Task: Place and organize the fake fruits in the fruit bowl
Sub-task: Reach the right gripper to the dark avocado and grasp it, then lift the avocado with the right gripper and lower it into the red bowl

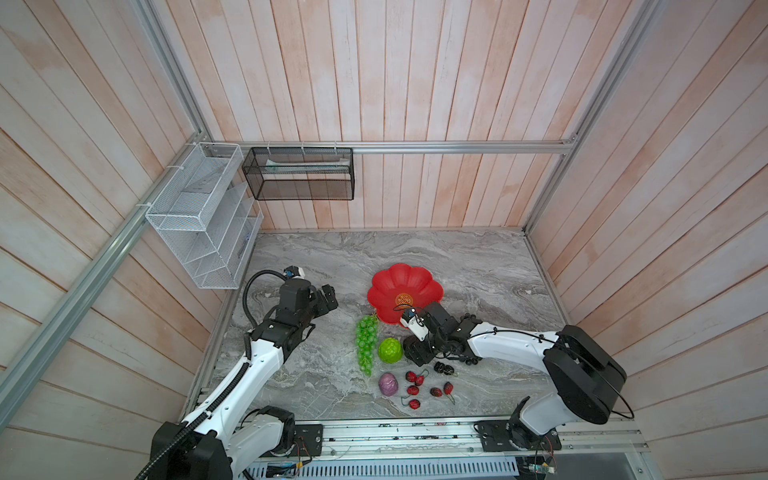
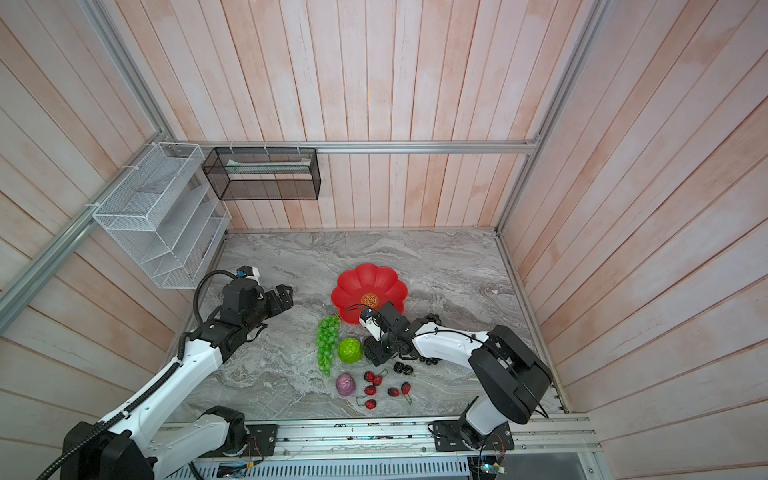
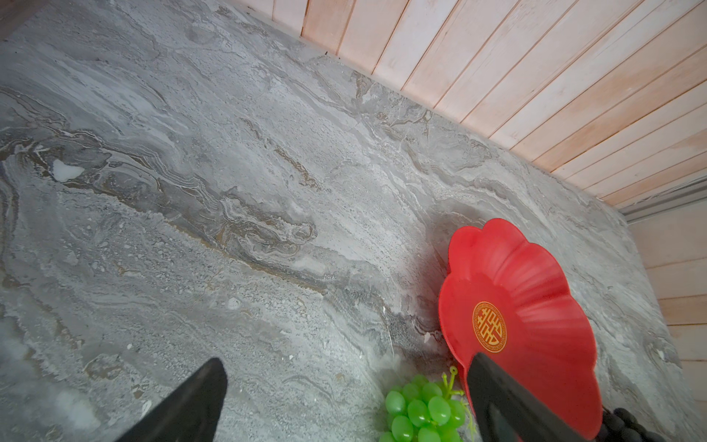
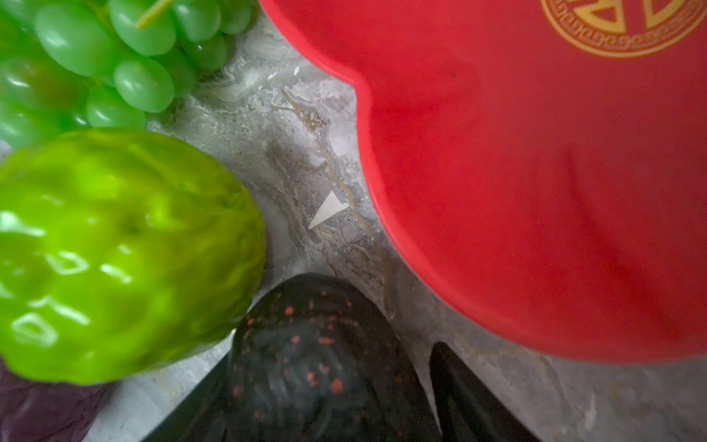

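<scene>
The red fruit bowl (image 1: 405,282) (image 2: 370,276) (image 3: 535,275) (image 4: 535,191) sits mid-table with nothing in it. Close in front lie a green grape bunch (image 1: 366,343) (image 2: 327,345) (image 3: 421,409) (image 4: 114,57), a bumpy lime-green ball (image 1: 390,350) (image 2: 350,350) (image 4: 114,248), a purple ball (image 1: 388,384) (image 2: 345,384), red berries (image 1: 415,384) (image 2: 374,384) and black berries (image 1: 444,368) (image 2: 403,368). My right gripper (image 1: 411,351) (image 2: 376,351) (image 4: 329,367) is low beside the lime-green ball, open around a dark speckled oval (image 4: 317,356), with a gap at one finger. Dark grapes (image 1: 471,320) (image 2: 432,319) peek from under the right arm. My left gripper (image 1: 328,299) (image 2: 284,297) (image 3: 348,358) is open and empty, left of the bowl.
A white wire rack (image 1: 199,216) (image 2: 158,220) and a black mesh basket (image 1: 299,174) (image 2: 266,174) hang on the walls at back left. Wooden panel walls close in the marble table on three sides. A metal rail (image 1: 415,436) runs along the front edge.
</scene>
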{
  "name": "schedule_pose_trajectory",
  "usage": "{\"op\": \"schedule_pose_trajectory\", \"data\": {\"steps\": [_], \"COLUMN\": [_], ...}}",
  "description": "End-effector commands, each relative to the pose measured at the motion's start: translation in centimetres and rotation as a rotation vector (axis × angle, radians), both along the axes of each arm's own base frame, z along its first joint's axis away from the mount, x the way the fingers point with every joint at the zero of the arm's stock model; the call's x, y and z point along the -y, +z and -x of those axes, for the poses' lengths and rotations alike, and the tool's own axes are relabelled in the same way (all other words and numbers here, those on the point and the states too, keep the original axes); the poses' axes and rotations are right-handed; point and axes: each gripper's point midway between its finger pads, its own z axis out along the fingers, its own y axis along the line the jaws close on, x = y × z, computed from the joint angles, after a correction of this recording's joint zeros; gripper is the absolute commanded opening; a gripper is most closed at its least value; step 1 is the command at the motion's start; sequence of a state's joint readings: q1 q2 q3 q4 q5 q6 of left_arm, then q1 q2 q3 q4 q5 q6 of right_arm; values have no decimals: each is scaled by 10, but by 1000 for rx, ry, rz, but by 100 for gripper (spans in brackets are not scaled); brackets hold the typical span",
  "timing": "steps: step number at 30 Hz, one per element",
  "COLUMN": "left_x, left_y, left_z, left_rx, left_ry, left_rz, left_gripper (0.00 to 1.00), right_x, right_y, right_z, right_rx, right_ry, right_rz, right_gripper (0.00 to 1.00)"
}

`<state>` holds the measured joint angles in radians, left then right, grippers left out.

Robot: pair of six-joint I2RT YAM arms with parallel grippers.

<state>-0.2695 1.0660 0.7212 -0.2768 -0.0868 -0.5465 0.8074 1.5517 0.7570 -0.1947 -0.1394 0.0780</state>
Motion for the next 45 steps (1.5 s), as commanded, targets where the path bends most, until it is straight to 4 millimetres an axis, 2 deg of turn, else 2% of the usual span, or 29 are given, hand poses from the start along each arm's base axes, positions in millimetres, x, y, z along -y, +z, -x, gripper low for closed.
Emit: {"op": "schedule_pose_trajectory", "data": {"steps": [1,7,12,17,21,23,25,27,29,31,33,36,40,45], "left_x": [-6,-10,-8,-8,-6,-4,-4,-5,-6,-5,-8,-9,-8,-4], "left_y": [3,9,7,6,10,13,15,16,16,18,20,19,14,16], "left_z": [5,6,3,0,-4,-5,-6,-5,-3,0,3,7,7,6], "left_rx": [3,24,21,16,23,24,24,23,17,13,12,9,-26,-21], "left_ry": [21,37,37,39,27,18,11,16,35,36,53,53,44,29], "left_rz": [-19,-32,-17,-20,-27,-31,-39,-40,-14,4,5,-1,-14,5], "left_gripper": [100,100,100,100,100,100,100,100,100,100,100,100,100,100], "right_x": [-7,2,5,6,8,8,10,12,14,17,14,10,4,0], "right_y": [6,9,18,43,78,100,121,134,139,135,131,117,101,73], "right_z": [1,8,12,15,8,-5,-28,-53,-81,-112,-135,-159,-181,-197], "right_rx": [-15,-24,-26,-22,-8,26,44,58,91,110,109,98,113,89], "right_ry": [13,-5,-20,-41,-103,-133,-175,-214,-244,-289,-284,-296,-322,-346], "right_rz": [-16,-14,-30,-82,-163,-216,-273,-317,-346,-353,-347,-308,-298,-273], "right_gripper": [69,54,48,47,47,47,48,48,48,48,48,48,48,48]}}
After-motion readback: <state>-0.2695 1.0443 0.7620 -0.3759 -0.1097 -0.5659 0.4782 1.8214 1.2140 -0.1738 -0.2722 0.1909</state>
